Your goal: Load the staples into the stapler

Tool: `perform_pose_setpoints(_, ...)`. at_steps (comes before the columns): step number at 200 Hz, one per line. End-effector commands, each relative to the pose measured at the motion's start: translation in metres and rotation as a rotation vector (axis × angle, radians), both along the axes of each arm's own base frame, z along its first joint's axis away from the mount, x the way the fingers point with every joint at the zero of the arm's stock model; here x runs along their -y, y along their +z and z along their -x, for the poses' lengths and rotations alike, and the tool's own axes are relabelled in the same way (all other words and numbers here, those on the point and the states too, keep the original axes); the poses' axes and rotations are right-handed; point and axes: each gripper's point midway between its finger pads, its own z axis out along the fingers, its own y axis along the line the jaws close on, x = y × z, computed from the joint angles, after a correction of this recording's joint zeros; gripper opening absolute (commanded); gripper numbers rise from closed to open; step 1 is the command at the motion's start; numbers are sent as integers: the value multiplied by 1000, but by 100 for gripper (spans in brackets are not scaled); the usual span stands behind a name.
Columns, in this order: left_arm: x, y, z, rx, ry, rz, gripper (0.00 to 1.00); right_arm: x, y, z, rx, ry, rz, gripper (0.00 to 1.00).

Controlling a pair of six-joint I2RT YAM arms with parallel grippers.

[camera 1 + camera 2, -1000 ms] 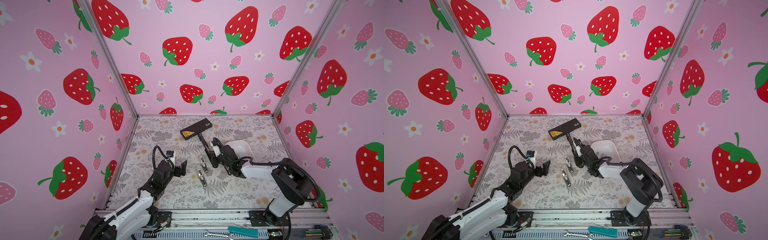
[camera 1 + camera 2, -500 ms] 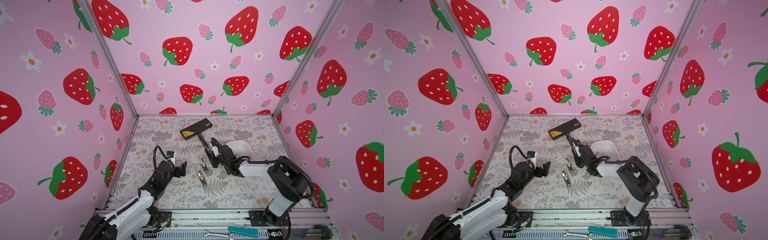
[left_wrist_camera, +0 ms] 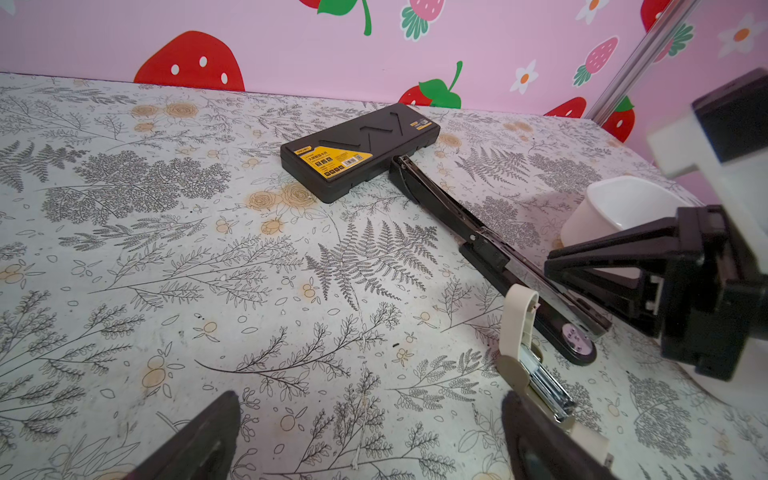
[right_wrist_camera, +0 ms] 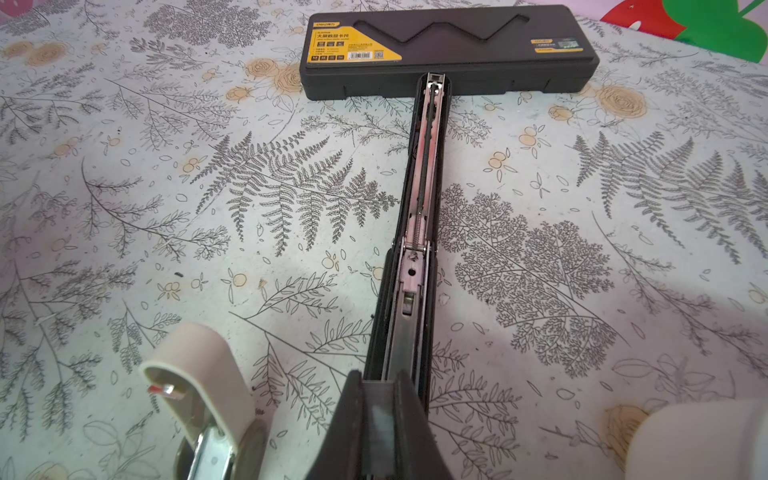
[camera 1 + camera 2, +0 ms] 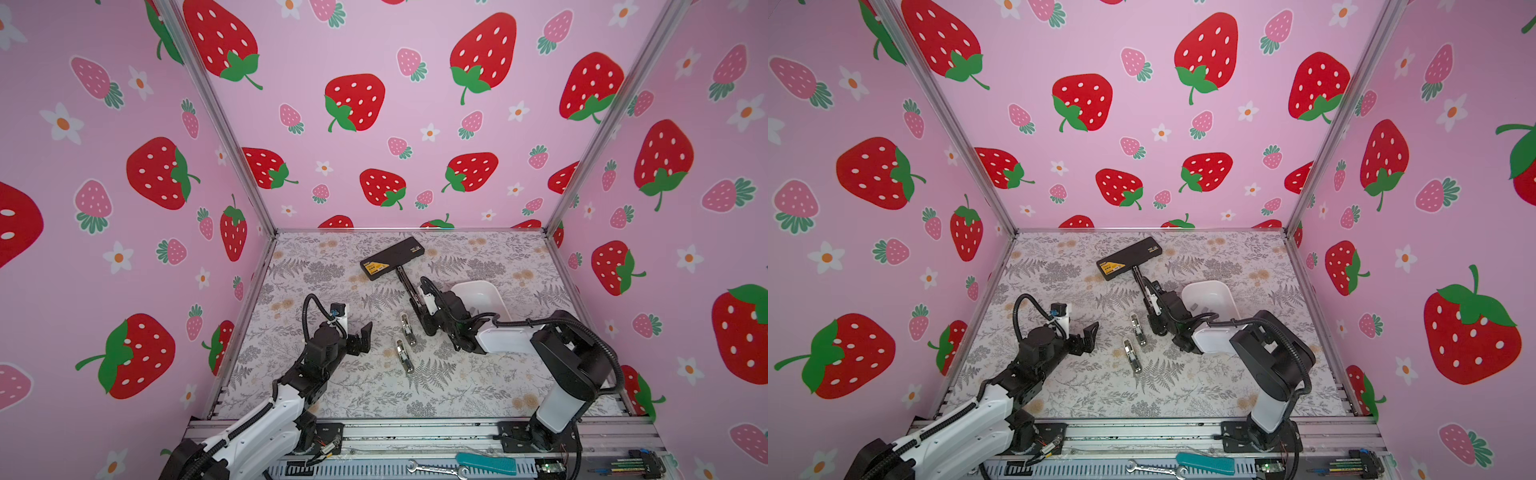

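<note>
Staples (image 5: 1194, 306): small grey strips, one between the right gripper's fingers, others seemingly in the tray (image 5: 1225, 291) just beside it. Expect them light, stiff, brittle along the glued row, slippery; pinch across the flat sides at mid-length. Right gripper: pressed together at the near end of the open stapler (image 4: 419, 257) rail; a grey strip is between its fingers. Left gripper (image 3: 370, 399): spread wide, empty, beige staplers (image 5: 407, 330) just ahead of it

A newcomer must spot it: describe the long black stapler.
Find the black case with the yellow label near the back wall. The long black stapler runs from its edge toward the right pincer. Unlike the two small beige staplers beside it, it is dark, slim, opened flat.
</note>
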Motion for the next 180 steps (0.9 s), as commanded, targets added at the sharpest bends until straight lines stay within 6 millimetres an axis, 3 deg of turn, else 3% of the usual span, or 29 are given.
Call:
perform_pose_setpoints(1, -5, 0, -1, 4, 25, 7, 99, -4, 1, -5, 6, -1, 2, 10)
perform_pose_setpoints(113, -5, 0, -1, 3, 28, 7, 99, -1, -5, -8, 8, -21, 23, 10)
perform_pose_setpoints(180, -6, 0, -1, 4, 34, 6, 99, 2, 11, -1, 24, -9, -6, 10)
